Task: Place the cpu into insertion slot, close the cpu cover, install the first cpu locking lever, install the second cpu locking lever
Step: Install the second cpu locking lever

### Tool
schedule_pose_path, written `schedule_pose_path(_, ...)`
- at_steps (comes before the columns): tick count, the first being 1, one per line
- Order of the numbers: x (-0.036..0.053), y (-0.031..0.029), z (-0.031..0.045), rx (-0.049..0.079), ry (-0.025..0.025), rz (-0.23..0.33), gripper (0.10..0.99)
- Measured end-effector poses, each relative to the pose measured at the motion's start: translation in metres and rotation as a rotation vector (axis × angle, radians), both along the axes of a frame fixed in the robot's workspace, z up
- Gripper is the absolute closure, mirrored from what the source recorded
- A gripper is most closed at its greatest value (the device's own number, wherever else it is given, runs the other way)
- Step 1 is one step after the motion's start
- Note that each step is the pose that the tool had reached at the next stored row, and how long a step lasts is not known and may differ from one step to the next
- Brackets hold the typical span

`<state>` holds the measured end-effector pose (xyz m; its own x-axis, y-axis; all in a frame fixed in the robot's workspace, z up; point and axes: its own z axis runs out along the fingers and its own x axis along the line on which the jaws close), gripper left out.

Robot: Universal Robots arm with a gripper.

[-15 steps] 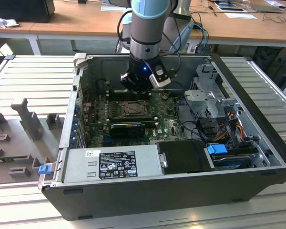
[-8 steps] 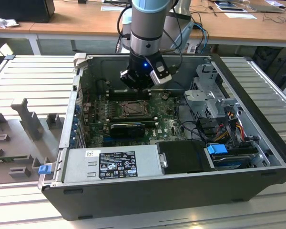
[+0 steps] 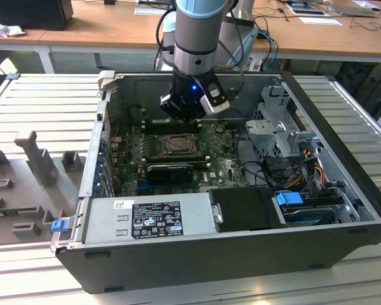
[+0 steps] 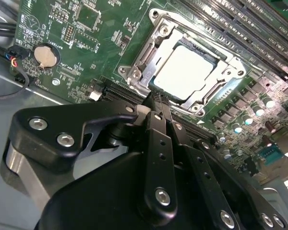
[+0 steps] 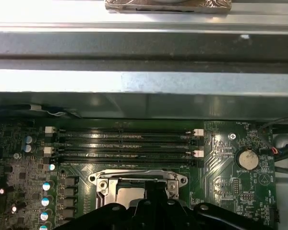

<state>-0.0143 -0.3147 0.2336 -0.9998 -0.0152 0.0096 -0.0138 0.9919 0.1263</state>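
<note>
The arm hangs inside the open computer case, its hand just above the motherboard. In the second wrist view the hand has its black fingers pressed together, holding nothing, their tip right at the socket's edge. The cpu lies in the insertion slot, pale top showing through the window of the cpu cover, which lies flat over it.

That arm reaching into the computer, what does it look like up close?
The arm is a thick silver-grey tube with a pale blue band on top and a small blue light lower down. Black cables run beside it. Its gripper is matt black, built from flat linked bars joined by shiny round screws.
</note>
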Motion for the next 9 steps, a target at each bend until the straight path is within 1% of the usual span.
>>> schedule_pose_path(1,0.0000,-0.0012,0.0000,0.000,0.0000,0.000,0.980)
schedule_pose_path(3,0.0000,-0.0059,0.0000,0.000,0.0000,0.000,0.980)
schedule_pose_path(4,0.0000,-0.0073,0.0000,0.000,0.0000,0.000,0.980)
schedule_pose_path(5,0.0000,-0.0098,0.0000,0.000,0.0001,0.000,0.980)
schedule_pose_path(6,0.0000,-0.0144,0.0000,0.000,0.0001,0.000,0.980)
schedule_pose_path(9,0.0000,-0.0177,0.0002,0.000,0.0000,0.000,0.980)
